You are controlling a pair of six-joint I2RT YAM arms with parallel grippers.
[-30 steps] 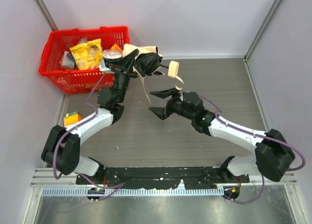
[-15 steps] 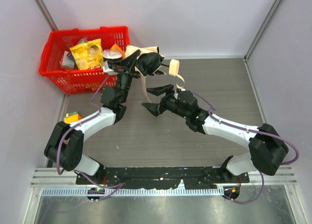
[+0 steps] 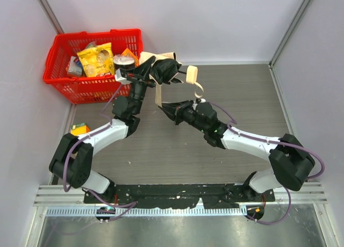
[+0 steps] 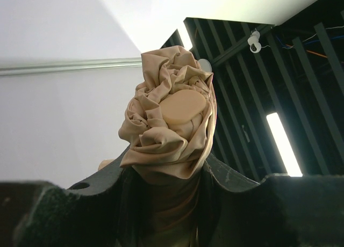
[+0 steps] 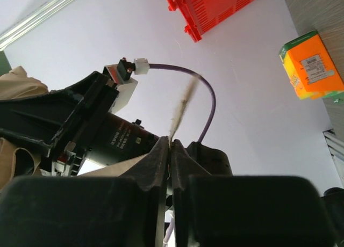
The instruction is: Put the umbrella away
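Note:
The umbrella (image 3: 155,59) is a bunched beige bundle with dark folds, held up off the table beside the basket, its cream handle (image 3: 192,74) pointing right. My left gripper (image 3: 141,74) is shut on the bundle. In the left wrist view the crumpled fabric of the umbrella (image 4: 171,123) bulges out above the gripper (image 4: 167,174), whose jaws press on both sides. The beige strap (image 3: 158,94) hangs down from the umbrella. My right gripper (image 3: 165,106) is shut on this strap; in the right wrist view the strap (image 5: 183,104) rises as a thin blurred band out of the closed gripper (image 5: 171,143).
A red basket (image 3: 85,89) with a yellow snack bag (image 3: 97,59) and other packets stands at the back left, close to the umbrella. A small orange box (image 3: 79,130) lies by the left arm, and the right wrist view also shows this orange box (image 5: 312,67). Walls close in left, back and right.
My right gripper moved left and up to the hanging strap and closed on it; it stood wide open before. The left gripper kept its grip and shifted only slightly.

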